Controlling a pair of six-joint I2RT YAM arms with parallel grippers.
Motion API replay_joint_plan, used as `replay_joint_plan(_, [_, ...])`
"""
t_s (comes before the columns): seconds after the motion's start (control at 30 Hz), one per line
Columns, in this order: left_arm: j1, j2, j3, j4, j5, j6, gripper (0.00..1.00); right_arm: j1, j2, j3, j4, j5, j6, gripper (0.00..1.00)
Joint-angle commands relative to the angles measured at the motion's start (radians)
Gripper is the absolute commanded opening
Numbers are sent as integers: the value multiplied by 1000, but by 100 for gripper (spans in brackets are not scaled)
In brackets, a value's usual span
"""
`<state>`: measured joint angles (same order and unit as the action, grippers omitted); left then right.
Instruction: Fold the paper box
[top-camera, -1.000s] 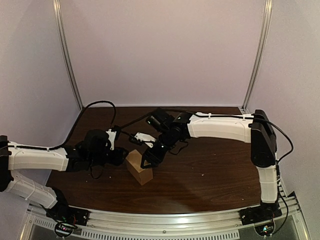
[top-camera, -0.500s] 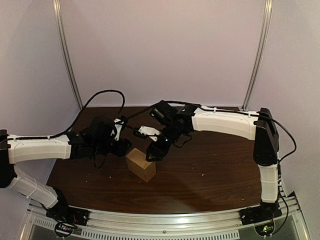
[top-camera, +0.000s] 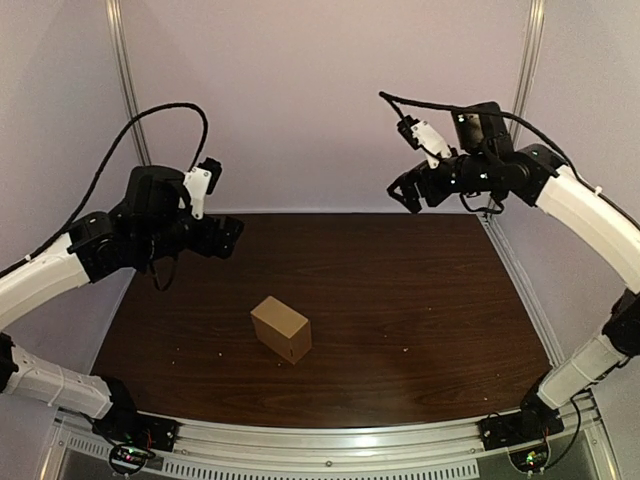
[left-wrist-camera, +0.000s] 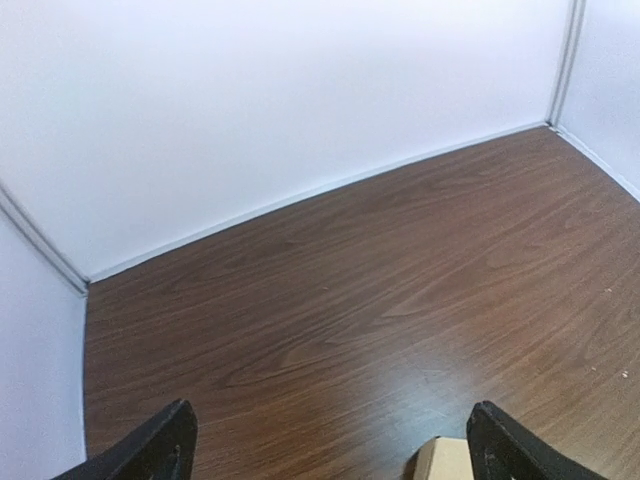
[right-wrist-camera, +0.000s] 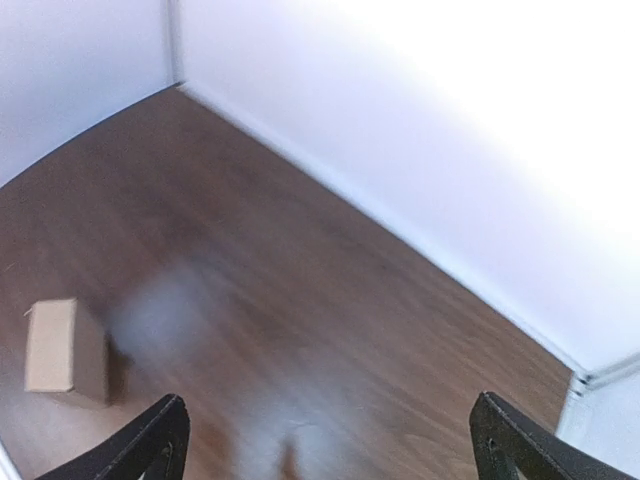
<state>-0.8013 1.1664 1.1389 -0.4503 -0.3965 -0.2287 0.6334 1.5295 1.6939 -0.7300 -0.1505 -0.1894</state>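
Left hand (top-camera: 226, 238) and right hand (top-camera: 404, 191), both wide, hover well apart from paper box (top-camera: 281, 328).

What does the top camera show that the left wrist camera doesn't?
Only the top external view: both arms held high, the left gripper and right gripper well clear of the whole paper box, which sits closed and alone on the table. Only the left wrist view: a close look at the left gripper's own fingers, spread wide apart. Both: the brown table, the white back wall and the box, though the wrist view catches only its corner.
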Motion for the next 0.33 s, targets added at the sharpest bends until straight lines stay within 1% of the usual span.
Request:
replay_joint_plan(0.0, [8, -49, -45, -115, -206, 7, 97, -21, -82, -236, 245, 476, 30, 100])
replay_joint_plan(0.07, [15, -52, -71, -127, -232, 7, 98, -23, -111, -315, 301, 595, 44, 100])
replay_joint_plan(0.1, [18, -57, -85, -116, -226, 7, 98, -25, -130, -365, 327, 614, 47, 100])
replay_joint_plan(0.17, [17, -63, -103, -98, -205, 3, 97, -33, -177, -430, 382, 595, 36, 100])
replay_joint_plan(0.23, [17, -62, -109, -83, -181, -6, 98, -45, -193, -429, 365, 553, 50, 100])
replay_joint_plan(0.3, [17, -57, -111, -69, -162, -13, 98, -46, -191, -408, 340, 550, 59, 100])
